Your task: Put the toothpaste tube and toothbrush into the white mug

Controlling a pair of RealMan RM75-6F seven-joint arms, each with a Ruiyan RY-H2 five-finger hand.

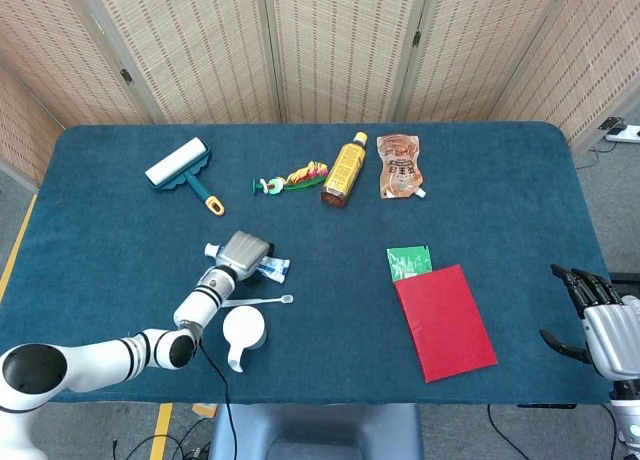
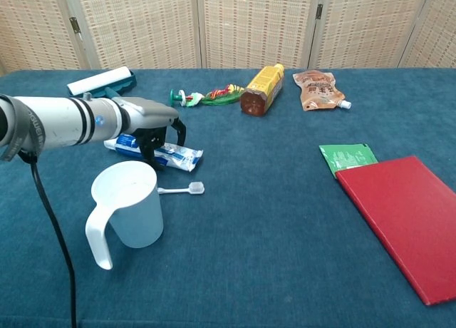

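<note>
My left hand [image 2: 155,125] has fingers curled down over the toothpaste tube [image 2: 168,155], gripping it on the table [image 1: 500,180]; toothbrush [image 2: 182,190] lies beside the white mug [image 2: 128,203]; right hand [image 1: 603,324] idle at the table edge, fingers spread.

Nothing printed here can be read with certainty. The toothpaste tube [image 2: 158,152], left of centre in the chest view, carries blue and white lettering — too small and partly covered to make out. The yellow bottle [image 2: 261,89] near the top centre has a yellow label, its print illegible. The orange pouch [image 2: 318,88] beside it shows red and white markings, unreadable too. The green packet [image 2: 348,157] at mid right bears pale print — blurred.
</note>
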